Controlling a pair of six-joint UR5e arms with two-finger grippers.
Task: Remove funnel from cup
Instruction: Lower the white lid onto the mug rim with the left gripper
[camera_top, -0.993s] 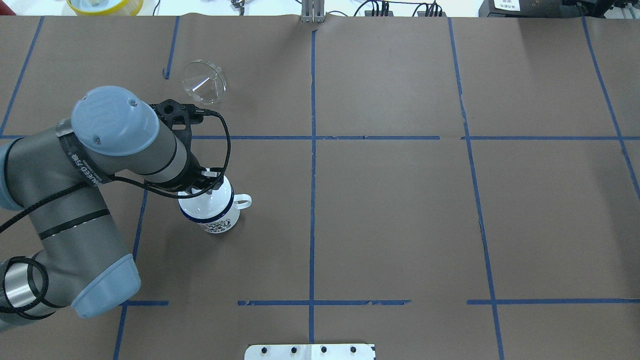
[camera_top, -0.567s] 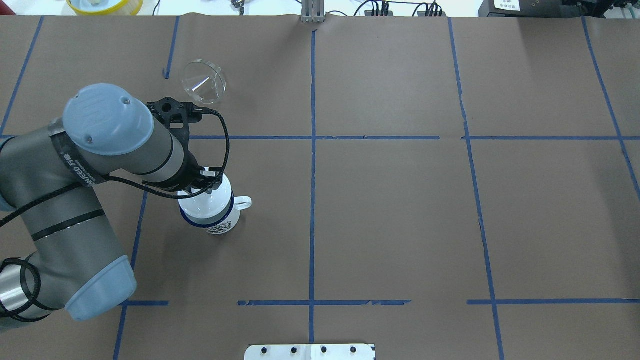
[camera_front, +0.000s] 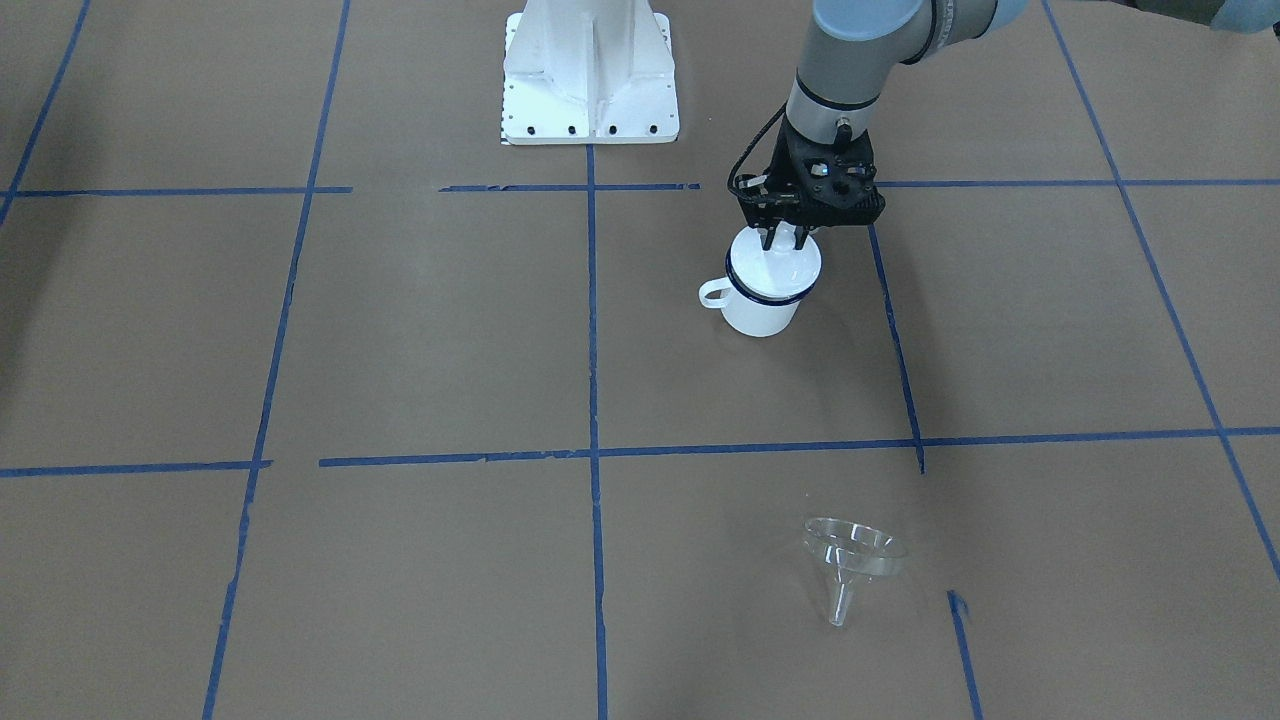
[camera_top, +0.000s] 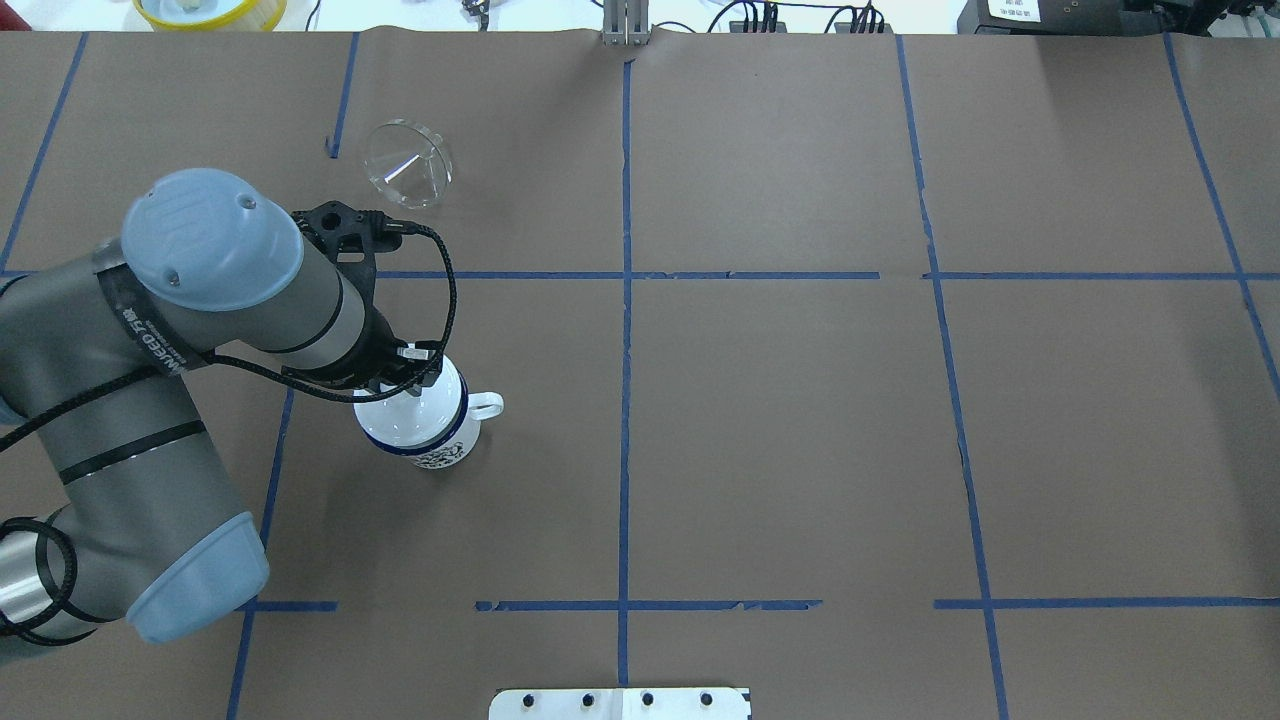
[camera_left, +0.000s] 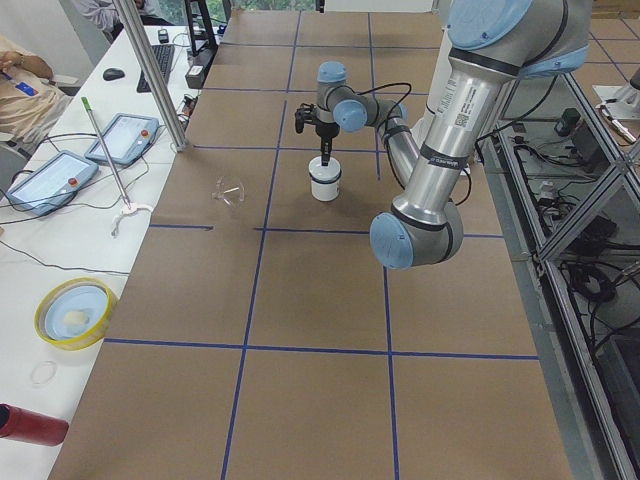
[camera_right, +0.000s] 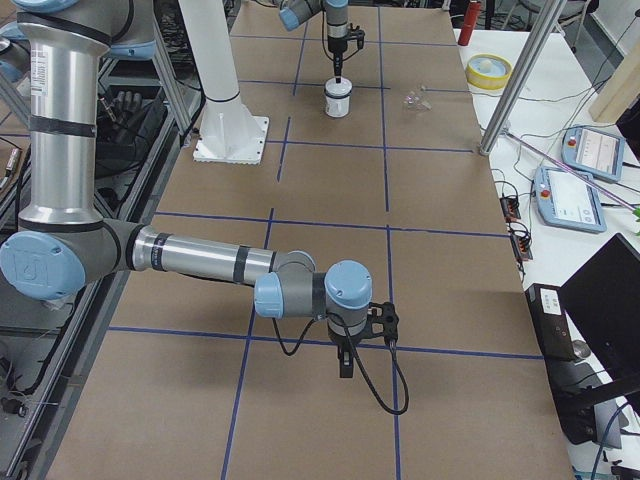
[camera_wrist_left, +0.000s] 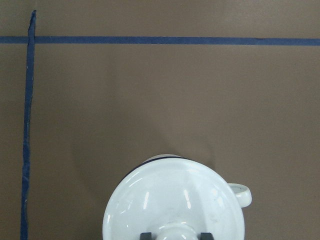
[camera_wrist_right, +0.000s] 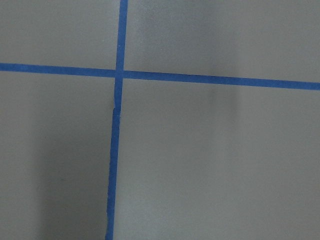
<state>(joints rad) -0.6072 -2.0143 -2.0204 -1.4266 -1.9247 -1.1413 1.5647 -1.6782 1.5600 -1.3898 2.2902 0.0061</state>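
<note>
The clear funnel (camera_front: 855, 555) lies on its side on the brown table, far from the cup and toward the operators' side; it also shows in the overhead view (camera_top: 407, 165). The cup (camera_front: 760, 312), a white mug with a dark blue rim, stands upright with its handle (camera_wrist_left: 242, 193) out to the side. A white knobbed lid (camera_wrist_left: 172, 200) sits over its mouth. My left gripper (camera_front: 785, 238) is straight above the cup, shut on the lid's knob. My right gripper (camera_right: 345, 368) hangs low over bare table far from both; I cannot tell whether it is open or shut.
The white robot base plate (camera_front: 590, 70) is at the robot's edge of the table. A yellow bowl (camera_top: 210, 10) sits off the far left corner. Blue tape lines (camera_top: 625, 400) cross the brown paper. A metal pole (camera_right: 520, 75) stands by the far edge.
My left arm has hardly moved, and neither has the lid. The gripper stays shut on the knob. The funnel has not moved.
</note>
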